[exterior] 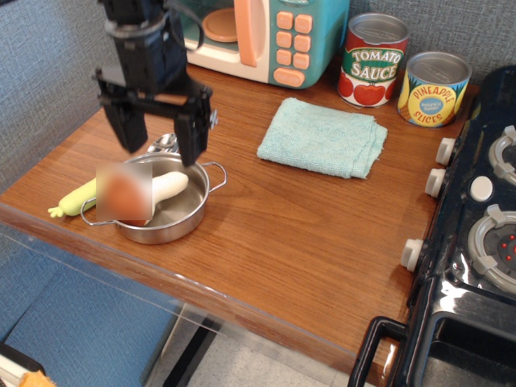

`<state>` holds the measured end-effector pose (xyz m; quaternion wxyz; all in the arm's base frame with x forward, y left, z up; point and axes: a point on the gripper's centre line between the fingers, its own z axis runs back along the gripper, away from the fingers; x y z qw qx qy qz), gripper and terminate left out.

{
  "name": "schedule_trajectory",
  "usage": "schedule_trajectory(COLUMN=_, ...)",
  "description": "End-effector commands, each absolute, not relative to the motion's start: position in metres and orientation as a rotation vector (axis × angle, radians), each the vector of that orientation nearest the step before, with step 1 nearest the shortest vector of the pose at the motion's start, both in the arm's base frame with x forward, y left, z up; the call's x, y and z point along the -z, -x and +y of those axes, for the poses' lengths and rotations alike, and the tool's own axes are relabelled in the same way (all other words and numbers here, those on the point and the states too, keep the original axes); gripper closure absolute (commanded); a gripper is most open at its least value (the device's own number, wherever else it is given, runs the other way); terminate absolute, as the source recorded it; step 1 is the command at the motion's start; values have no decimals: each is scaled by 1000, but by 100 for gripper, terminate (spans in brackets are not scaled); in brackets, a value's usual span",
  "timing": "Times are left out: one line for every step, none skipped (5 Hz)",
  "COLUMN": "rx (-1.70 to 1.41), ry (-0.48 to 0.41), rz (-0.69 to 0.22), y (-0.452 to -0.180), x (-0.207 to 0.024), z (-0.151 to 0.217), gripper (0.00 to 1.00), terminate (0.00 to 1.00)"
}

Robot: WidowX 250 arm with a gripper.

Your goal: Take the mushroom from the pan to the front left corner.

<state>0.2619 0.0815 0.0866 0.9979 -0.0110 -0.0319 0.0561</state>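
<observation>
The mushroom (165,187) lies on its side in the steel pan (184,219) near the table's front left; its white stem shows and its reddish cap is partly blurred out. My gripper (159,147) is open and empty, its two black fingers pointing down just above the pan's far rim. The front left corner (24,211) of the wood tabletop is just left of the pan.
A yellow-green toy vegetable (74,198) lies left of the pan. A metal spoon (165,143) lies behind it. A teal cloth (322,137), a toy microwave (266,36) and two cans (373,60) are at the back. A toy stove (476,242) is at the right.
</observation>
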Motion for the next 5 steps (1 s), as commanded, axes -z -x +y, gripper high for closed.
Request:
schedule_trajectory(rx=-190, ry=-26, rz=-33, y=-255, x=-75, z=102, gripper=0, terminate=0)
schedule_trajectory(rx=-225, ry=-38, rz=7, y=-255, x=-64, z=108, gripper=0, terminate=0)
schedule_trajectory(rx=-246, ry=-41, rz=30, y=-256, x=-55, z=111, gripper=0, terminate=0)
schedule_trajectory(rx=-276, ry=-52, rz=46, y=-255, x=-49, z=113, gripper=0, terminate=0)
schedule_trajectory(rx=-290, ry=-50, rz=47, y=-255, x=-45, z=113, gripper=0, terminate=0)
